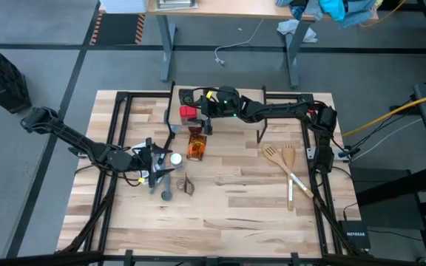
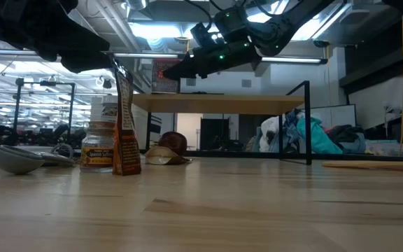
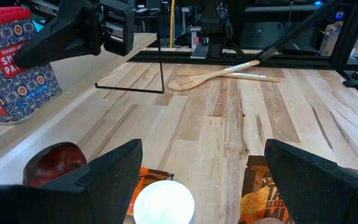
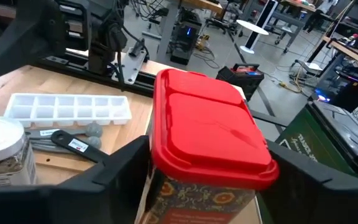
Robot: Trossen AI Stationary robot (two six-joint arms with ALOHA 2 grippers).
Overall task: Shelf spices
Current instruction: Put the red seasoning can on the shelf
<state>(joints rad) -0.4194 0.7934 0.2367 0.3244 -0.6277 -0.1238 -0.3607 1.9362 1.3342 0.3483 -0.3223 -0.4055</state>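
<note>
Between the right gripper's [image 4: 204,186] parted fingers stands a red-topped box [image 4: 207,134] lettered "SMO".

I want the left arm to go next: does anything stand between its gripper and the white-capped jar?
Nothing visible does. The left gripper is open, and the white-capped jar stands on the table, below and just beyond its fingertips, with an orange packet just beside it.

High view: overhead, straight down on my table [image 1: 228,199].
Low view: table-level, facing the room.
Wrist views: close; both share the red-topped box [image 4: 207,124].
</note>
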